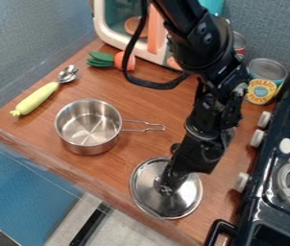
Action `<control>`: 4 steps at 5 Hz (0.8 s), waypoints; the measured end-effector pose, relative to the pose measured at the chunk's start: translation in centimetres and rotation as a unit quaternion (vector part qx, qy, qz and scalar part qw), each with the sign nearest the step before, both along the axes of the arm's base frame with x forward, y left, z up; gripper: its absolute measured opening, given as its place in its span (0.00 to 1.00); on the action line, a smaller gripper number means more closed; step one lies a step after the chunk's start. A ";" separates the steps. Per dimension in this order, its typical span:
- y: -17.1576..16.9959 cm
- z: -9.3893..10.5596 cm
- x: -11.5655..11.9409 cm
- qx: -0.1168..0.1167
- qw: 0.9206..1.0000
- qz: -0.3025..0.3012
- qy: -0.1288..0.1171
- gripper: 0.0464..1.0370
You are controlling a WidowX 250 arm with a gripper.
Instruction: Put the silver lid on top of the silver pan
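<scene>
We judge this the grasping step, with our tool over the lid at lower centre, though we cannot tell its opening or hold; next we need a secure grip before lifting toward the pan, left of centre.

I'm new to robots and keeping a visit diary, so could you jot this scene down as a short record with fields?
Arm: black robot arm, lowered over the lid
Gripper: black two-finger gripper, at the middle of the lid
Lid: round, shiny silver metal lid, apart from the pan
Pan: silver metal pan with a wire-like handle, uncovered, on the brown wooden counter
Left of pan in view: metal spoon with a yellow-green handle
Right edge: black stove with pale knobs
Task status: lid not yet on pan
</scene>
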State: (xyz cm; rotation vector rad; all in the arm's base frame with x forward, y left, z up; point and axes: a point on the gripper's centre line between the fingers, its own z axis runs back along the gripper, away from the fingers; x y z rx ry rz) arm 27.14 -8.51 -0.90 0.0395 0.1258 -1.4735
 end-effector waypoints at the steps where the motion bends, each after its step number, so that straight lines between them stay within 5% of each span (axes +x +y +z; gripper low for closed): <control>1: 0.1 0.0 0.0 0.002 1.000 -0.001 -0.003 0.02; 2: 0.1 0.2 -0.5 -0.004 1.000 -0.001 -0.009 0.01; 4: 1.7 6.9 -0.5 -0.056 0.995 0.025 -0.073 0.01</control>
